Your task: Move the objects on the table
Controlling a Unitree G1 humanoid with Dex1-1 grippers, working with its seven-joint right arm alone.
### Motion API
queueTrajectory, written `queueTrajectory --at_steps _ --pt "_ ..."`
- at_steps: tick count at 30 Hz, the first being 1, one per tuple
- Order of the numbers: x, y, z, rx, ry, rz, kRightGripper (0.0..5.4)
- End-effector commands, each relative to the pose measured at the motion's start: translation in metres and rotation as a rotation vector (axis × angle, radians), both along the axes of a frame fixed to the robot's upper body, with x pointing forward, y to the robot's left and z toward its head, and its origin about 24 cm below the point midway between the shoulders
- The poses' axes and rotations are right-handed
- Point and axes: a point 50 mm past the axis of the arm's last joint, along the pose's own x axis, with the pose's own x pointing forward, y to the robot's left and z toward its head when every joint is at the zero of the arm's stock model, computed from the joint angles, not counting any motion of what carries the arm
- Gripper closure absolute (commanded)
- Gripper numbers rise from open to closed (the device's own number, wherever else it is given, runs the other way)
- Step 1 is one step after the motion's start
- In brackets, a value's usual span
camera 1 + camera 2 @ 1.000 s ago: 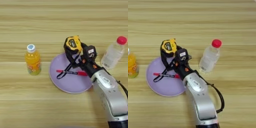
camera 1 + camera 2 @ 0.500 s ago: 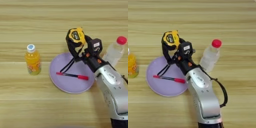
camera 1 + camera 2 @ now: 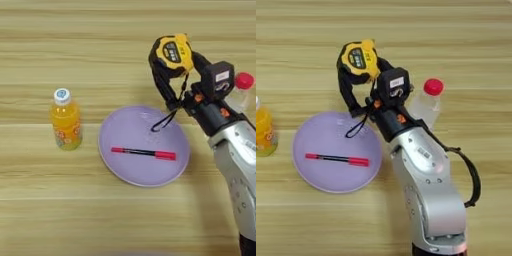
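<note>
My fingers (image 3: 372, 67) are pinching the tape measure (image 3: 358, 56), held up off the table (image 3: 75, 60), just past the far right rim of the plate (image 3: 115, 165). Yellow-black body faces up and sits tilted. Its black strap (image 3: 356, 127) hangs down in a loop; the loop end dangles over the plate's far right part. Can't tell if the strap touches the plate surface.

My silver forearm (image 3: 428, 180) runs in from the near right, crossing beside the plate's right edge.

Pen (image 3: 144, 152) lies flat on the plate, roughly left-right, red end to the right, a bit near of plate centre. Well clear of the strap loop.

Juice bottle (image 3: 65, 120) stands upright on the table, left of the plate, close to its rim but not touching. White cap on.

Clear bottle (image 3: 426, 102) with red cap stands just right of my fingers' housing, partly hidden behind it. Can't tell if there's contact between the two.

Plate sits on the table near the middle, lilac, flat. Only the pen rests on it for sure.
</note>
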Motion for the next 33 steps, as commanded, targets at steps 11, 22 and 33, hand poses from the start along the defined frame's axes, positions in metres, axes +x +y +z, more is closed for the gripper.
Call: queueTrajectory --at_steps 11,22,33 --pt "-0.037 -0.025 0.019 -0.057 -0.07 -0.076 1.25" --pt "-0.055 -0.045 0.001 -0.091 0.033 -0.159 1.26" --pt "-0.07 -0.064 -0.007 -0.091 0.074 -0.267 1.26"
